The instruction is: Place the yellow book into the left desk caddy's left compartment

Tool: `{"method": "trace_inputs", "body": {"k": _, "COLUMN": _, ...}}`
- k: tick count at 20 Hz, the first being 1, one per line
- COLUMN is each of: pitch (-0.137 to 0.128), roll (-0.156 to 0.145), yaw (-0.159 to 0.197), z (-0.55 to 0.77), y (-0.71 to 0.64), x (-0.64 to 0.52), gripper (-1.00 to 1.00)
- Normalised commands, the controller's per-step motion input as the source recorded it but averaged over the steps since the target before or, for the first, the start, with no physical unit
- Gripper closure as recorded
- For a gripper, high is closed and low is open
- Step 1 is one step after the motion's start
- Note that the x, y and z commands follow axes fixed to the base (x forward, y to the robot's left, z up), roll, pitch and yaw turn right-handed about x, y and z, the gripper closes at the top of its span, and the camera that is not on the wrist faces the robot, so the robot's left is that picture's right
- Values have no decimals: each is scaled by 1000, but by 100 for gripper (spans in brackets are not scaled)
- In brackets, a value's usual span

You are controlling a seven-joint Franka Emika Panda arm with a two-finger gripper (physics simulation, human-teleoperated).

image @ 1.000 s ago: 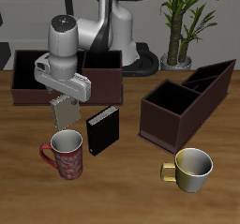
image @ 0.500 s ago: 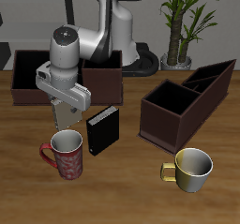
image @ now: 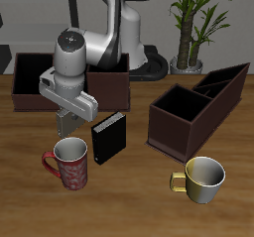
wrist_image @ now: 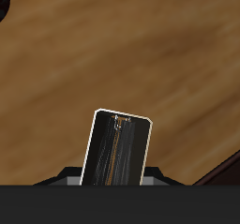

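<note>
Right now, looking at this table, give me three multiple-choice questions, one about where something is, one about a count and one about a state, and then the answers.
1. Where is the black book?
A. Inside a caddy.
B. Standing on the table beside the red mug.
C. Lying flat at the table's front edge.

2. How many mugs are on the table?
A. One.
B. Two.
C. Four.

3. What is the gripper doing?
A. Open, holding nothing.
B. Shut on a mug handle.
C. Shut on the yellow book.

Answers:
1 B: it stands upright on the table next to the red mug.
2 B: the red mug and a cream mug are the only ones.
3 C: the wrist view shows the book clamped in the gripper, still on the table.
</note>
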Motion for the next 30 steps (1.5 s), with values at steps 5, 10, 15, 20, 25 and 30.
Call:
{"method": "trace_inputs", "body": {"k": 5, "pitch": -10, "roll": 2, "yaw": -4, "z": 145, "y": 22, "x": 60, "gripper": 100}}
{"method": "trace_inputs", "body": {"k": 10, "pitch": -46, "roll": 18, "yaw": 18, "z": 338, "y": 115, "x": 8, "gripper": 100}}
{"method": "trace_inputs", "body": {"k": 15, "pitch": -46, "roll": 7, "yaw": 50, "z": 511, "y": 141, "x": 1, "gripper": 100}}
{"method": "trace_inputs", "body": {"k": 20, "pitch": -35, "roll": 14, "yaw": 58, "z": 428, "y": 145, "x": -86, "gripper": 100}}
{"method": "trace_inputs", "body": {"k": 25, "pitch": -38, "roll": -4, "yaw": 81, "z": 505, "y": 99, "x": -128, "gripper": 100}}
{"method": "trace_inputs", "body": {"k": 30, "pitch": -28, "roll": -9, "yaw": 53, "z": 462, "y": 31, "x": -154, "gripper": 100}}
